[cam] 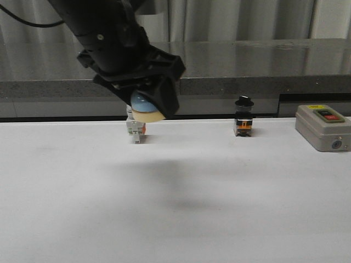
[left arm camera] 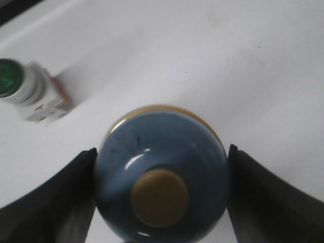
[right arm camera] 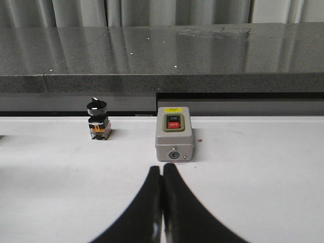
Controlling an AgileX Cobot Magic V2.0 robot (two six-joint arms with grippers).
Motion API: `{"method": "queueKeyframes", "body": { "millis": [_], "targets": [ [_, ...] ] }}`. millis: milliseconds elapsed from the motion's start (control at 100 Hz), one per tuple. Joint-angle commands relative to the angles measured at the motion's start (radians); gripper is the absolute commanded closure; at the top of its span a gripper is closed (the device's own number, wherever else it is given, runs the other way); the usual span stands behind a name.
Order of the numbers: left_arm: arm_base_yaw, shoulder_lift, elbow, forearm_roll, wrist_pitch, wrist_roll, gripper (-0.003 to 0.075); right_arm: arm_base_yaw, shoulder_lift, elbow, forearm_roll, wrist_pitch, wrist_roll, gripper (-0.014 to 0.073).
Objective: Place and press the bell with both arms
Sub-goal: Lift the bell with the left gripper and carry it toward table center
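Observation:
My left gripper [cam: 147, 107] is shut on the light-blue dome bell [cam: 143, 106] and holds it in the air above the white table, near the far left of middle. In the left wrist view the bell [left arm camera: 162, 152] sits between the two black fingers [left arm camera: 61, 202], its cream button [left arm camera: 159, 196] facing the camera. My right gripper [right arm camera: 162, 172] is shut and empty, well above the table, pointing nearly level toward the grey box; it is out of the front view.
A green-capped white push-button switch [cam: 136, 130] stands on the table behind the held bell, and it shows in the left wrist view [left arm camera: 30, 91]. A black-knob selector switch [cam: 243, 116] stands at mid back. A grey box with red and black buttons [cam: 323, 127] sits at the right. A grey counter ledge [cam: 247, 66] runs behind.

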Motion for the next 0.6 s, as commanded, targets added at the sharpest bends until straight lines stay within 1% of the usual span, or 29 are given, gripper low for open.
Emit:
{"method": "queueKeyframes", "body": {
  "millis": [0, 190, 390, 590],
  "targets": [
    [-0.038, -0.01, -0.04, -0.013, -0.078, -0.001, 0.0521, -0.007, -0.017, -0.015, -0.009, -0.085, -0.005, 0.0654],
    [-0.083, 0.095, -0.096, -0.013, -0.075, -0.001, 0.0521, -0.007, -0.017, -0.015, -0.009, -0.085, -0.005, 0.0654],
    [-0.093, 0.177, -0.135, -0.013, -0.058, -0.001, 0.0521, -0.007, -0.017, -0.015, -0.009, -0.085, -0.005, 0.0654],
    [-0.093, 0.201, -0.135, -0.013, -0.049, -0.001, 0.0516, -0.007, -0.017, -0.015, -0.009, -0.085, -0.005, 0.0654]
  ]
}}
